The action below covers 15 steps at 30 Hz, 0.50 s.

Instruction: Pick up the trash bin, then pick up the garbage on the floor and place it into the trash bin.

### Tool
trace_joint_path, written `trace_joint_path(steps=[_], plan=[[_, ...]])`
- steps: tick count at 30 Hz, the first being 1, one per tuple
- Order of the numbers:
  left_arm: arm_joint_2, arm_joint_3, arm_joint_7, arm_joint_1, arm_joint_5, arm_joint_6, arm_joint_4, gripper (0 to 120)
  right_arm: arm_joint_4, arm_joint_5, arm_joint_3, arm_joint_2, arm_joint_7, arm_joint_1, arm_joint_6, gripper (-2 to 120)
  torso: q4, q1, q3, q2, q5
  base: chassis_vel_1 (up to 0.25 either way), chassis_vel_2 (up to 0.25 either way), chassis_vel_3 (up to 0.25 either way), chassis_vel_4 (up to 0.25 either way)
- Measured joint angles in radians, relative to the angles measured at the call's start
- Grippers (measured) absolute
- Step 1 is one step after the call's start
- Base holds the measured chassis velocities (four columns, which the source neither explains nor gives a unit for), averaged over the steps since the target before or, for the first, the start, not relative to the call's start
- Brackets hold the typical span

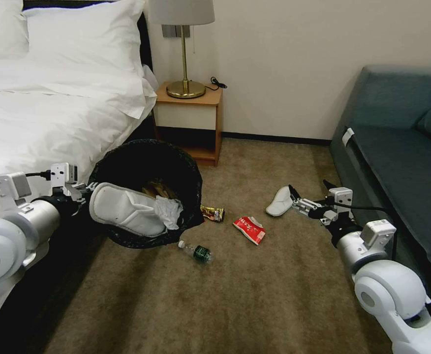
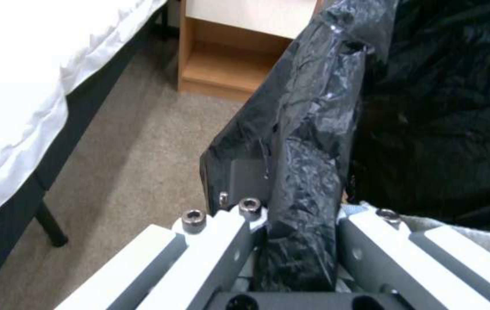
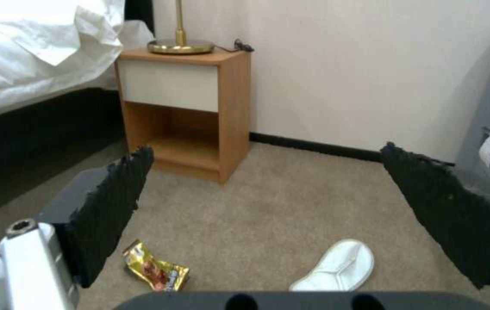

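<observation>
My left gripper [image 1: 85, 189] is shut on the rim of the trash bin [image 1: 176, 162], which hangs tilted beside the bed with its mouth toward me. In the left wrist view the fingers [image 2: 227, 241] pinch the black-bagged rim [image 2: 302, 172]. A white slipper [image 1: 127, 209], a crumpled tissue [image 1: 170, 211] and something tan lie inside the bin. My right gripper [image 1: 310, 189] is open above the floor [image 1: 255, 300], still well away from a second white slipper [image 1: 280, 201] [image 3: 337, 267]. Other garbage on the carpet: a gold wrapper [image 1: 212, 213] [image 3: 156, 271], a red packet [image 1: 249, 229] and a small bottle [image 1: 196, 251].
The bed [image 1: 38, 108] with white sheets runs along the left. A wooden nightstand [image 1: 188, 123] with a brass lamp stands against the back wall. A grey-blue sofa [image 1: 397, 147] lines the right side, close to my right arm. Open carpet lies in front.
</observation>
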Motion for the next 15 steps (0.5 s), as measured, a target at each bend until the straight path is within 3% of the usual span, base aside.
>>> trace_joint_path(steps=[15], plan=[[0.009,-0.016,-0.004,0.018,-0.023,0.0,-0.021,1,0.025,-0.022,0.022,0.003,-0.02,-0.04,-0.006,100,-0.0001,0.0,0.0,0.0,0.0001,-0.136,0.13,0.134,-0.133]])
